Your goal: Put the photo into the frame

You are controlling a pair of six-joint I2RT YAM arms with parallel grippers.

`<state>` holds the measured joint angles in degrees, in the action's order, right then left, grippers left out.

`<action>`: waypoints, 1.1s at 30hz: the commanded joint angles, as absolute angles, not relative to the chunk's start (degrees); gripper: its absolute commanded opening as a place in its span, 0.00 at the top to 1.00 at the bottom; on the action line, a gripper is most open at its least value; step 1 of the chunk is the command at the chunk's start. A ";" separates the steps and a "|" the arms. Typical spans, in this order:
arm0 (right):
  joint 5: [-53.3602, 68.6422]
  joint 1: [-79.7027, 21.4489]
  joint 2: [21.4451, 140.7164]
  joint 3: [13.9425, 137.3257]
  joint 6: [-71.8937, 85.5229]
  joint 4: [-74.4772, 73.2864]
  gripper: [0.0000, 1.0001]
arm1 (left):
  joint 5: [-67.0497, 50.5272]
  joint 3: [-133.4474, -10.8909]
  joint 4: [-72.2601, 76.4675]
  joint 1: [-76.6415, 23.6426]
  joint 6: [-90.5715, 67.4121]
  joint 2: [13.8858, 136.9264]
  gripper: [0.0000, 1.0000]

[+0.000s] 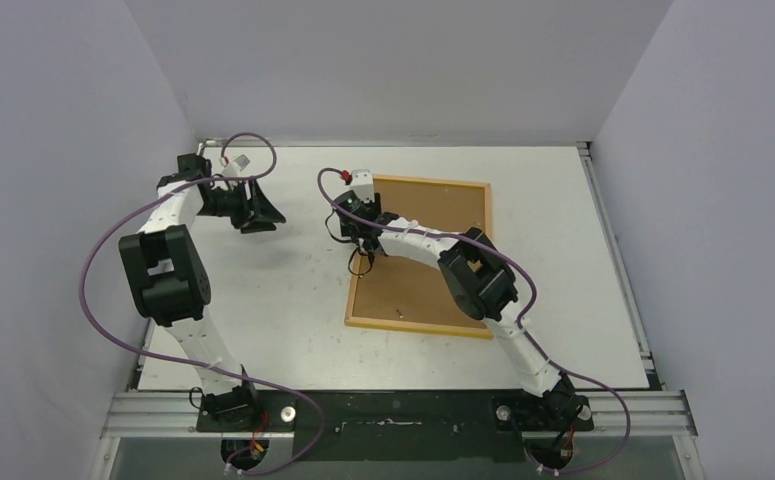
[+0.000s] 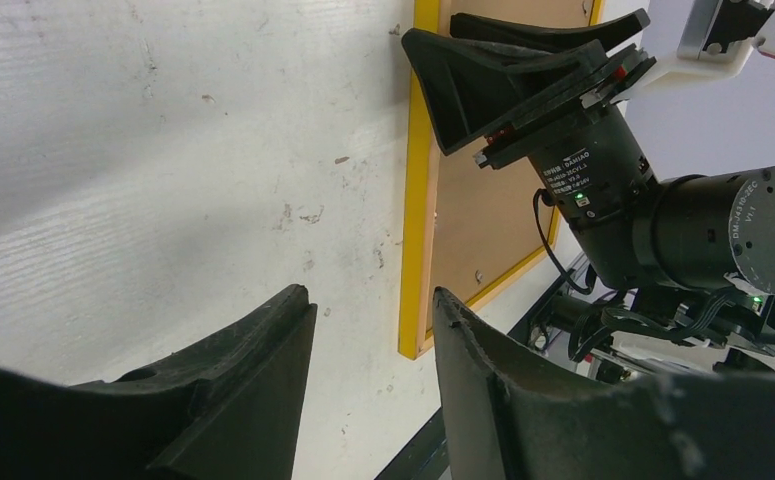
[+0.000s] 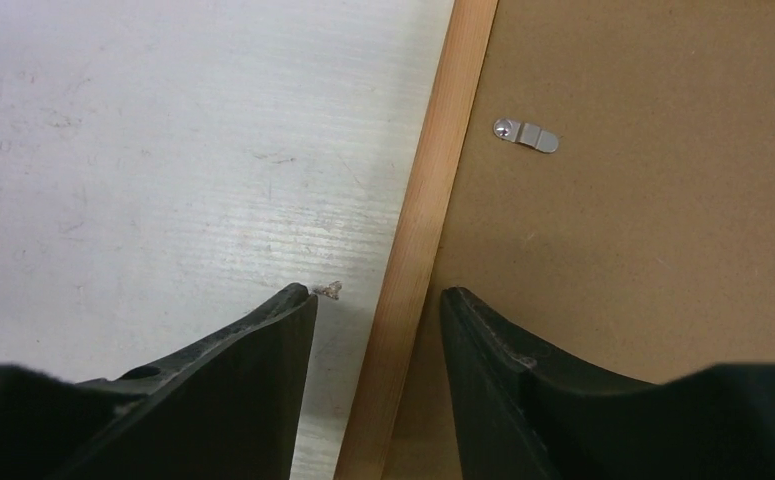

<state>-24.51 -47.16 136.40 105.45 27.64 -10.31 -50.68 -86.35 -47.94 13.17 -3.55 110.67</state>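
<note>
The frame (image 1: pixel 418 328) lies back-up right of centre, brown backing panel (image 3: pixel 663 250) inside; the right gripper (image 3: pixel 378 295), half-open, straddles its left rail near a metal clip (image 3: pixel 526 135); the left gripper (image 2: pixel 373 295) hovers half-open, empty, well apart

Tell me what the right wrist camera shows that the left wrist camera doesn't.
Only the right wrist view: the pale wood back of the frame lying between the fingers of the right gripper, and a metal clip seen clearly on the backing panel. Only the left wrist view: the frame's yellow outer edge, the right gripper seen from outside, and the open left gripper over the table. Both: the frame, its brown backing panel and the white table.
</note>
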 commanded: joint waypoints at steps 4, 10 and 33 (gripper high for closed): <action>-23.89 -47.25 136.97 107.97 26.78 -9.14 0.60 | -52.38 -85.82 -48.08 13.10 -2.12 107.85 0.56; -22.36 -47.44 137.12 107.67 26.72 -9.65 0.69 | -52.12 -85.61 -48.01 13.09 -2.00 107.84 0.57; 12.10 -57.91 112.18 75.66 9.10 -2.67 0.83 | -49.55 -83.21 -41.37 9.04 -5.74 108.58 0.59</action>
<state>0.64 -55.00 116.99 75.88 15.03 -1.48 -49.80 -83.07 -44.84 10.00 -5.34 110.48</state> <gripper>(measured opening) 0.231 0.417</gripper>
